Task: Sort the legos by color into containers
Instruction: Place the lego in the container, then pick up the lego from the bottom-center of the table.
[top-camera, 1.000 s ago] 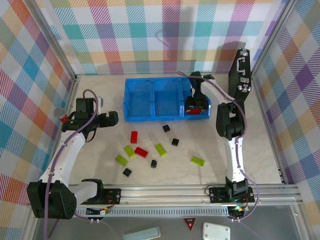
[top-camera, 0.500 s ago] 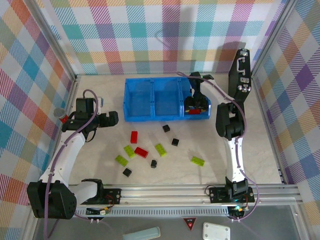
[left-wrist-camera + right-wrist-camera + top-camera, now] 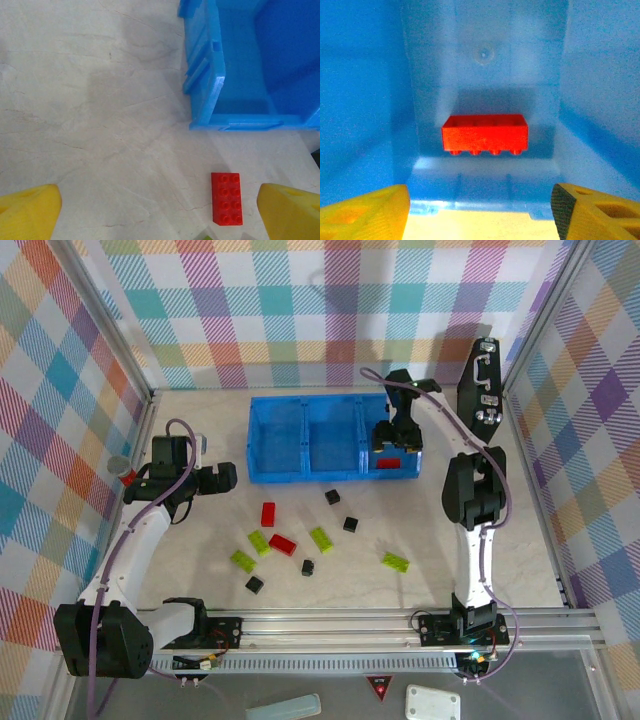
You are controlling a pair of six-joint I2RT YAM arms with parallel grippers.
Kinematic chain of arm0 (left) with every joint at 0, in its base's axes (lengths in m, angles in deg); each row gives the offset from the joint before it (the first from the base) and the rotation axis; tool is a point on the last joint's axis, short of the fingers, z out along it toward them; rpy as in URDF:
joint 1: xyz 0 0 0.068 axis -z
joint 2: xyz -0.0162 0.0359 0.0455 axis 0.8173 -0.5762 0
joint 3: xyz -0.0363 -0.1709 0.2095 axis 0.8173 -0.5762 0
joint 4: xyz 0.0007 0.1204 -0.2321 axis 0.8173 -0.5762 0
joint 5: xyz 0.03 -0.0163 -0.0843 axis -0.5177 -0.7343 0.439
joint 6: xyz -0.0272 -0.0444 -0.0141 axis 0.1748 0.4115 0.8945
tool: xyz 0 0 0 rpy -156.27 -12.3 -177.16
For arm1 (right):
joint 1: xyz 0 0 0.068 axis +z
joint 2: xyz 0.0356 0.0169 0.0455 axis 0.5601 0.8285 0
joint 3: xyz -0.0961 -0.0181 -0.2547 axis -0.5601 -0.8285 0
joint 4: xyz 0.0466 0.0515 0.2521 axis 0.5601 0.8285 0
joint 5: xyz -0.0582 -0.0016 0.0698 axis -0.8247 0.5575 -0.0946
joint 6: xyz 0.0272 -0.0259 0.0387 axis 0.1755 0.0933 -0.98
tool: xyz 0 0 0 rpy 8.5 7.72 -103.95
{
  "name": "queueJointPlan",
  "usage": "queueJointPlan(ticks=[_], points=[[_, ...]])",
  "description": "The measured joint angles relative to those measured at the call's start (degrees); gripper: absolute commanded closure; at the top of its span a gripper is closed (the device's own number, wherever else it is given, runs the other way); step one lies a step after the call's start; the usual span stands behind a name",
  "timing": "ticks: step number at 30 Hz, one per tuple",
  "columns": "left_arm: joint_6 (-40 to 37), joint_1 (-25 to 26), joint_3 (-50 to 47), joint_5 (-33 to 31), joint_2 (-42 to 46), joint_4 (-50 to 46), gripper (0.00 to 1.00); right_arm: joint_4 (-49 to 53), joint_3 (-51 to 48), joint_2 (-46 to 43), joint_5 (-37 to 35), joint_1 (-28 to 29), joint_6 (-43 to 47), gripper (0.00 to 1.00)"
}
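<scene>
The blue tray (image 3: pixel 300 472) holds three containers side by side at the back of the table. My right gripper (image 3: pixel 392 447) hangs open above the right container; in the right wrist view a red lego (image 3: pixel 485 134) lies loose on that container's floor, beyond the open gripper (image 3: pixel 480 215). My left gripper (image 3: pixel 227 476) stands open just left of the tray, with nothing between its fingers (image 3: pixel 30 212). A red lego (image 3: pixel 226 198) lies close to the tray's corner (image 3: pixel 205 75). On the table lie two red legos (image 3: pixel 268 513), several green ones (image 3: pixel 321 539) and several black ones (image 3: pixel 350 524).
A black case with metal latches (image 3: pixel 482 380) leans against the right wall. A red cylinder with a grey cap (image 3: pixel 122 473) lies at the left wall. A metal rail (image 3: pixel 330 620) runs along the near edge.
My right gripper has opened a little wider and lifted away from the red lego in the right container; its arm has swung up and to the right. The left arm has not moved.
</scene>
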Motion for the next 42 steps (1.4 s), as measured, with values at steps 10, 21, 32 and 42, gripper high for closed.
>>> queueJointPlan(ticks=[10,21,32,42], points=[[0.0,0.0,0.0,0.7,0.0,0.0,0.0,-0.9,-11.9,-8.7,-0.1,2.3,-2.8,0.25],[0.0,0.0,0.0,2.4,0.5,0.0,0.0,-3.2,-23.9,-16.5,-0.8,8.7,-7.8,0.27],[0.1,0.0,-0.3,3.9,1.5,0.1,0.0,-6.5,-43.5,-29.1,-3.3,15.8,-20.7,0.28],[0.1,0.0,-0.8,3.9,2.3,0.1,0.0,-9.5,-60.5,-41.9,-4.7,22.7,-38.6,0.25]])
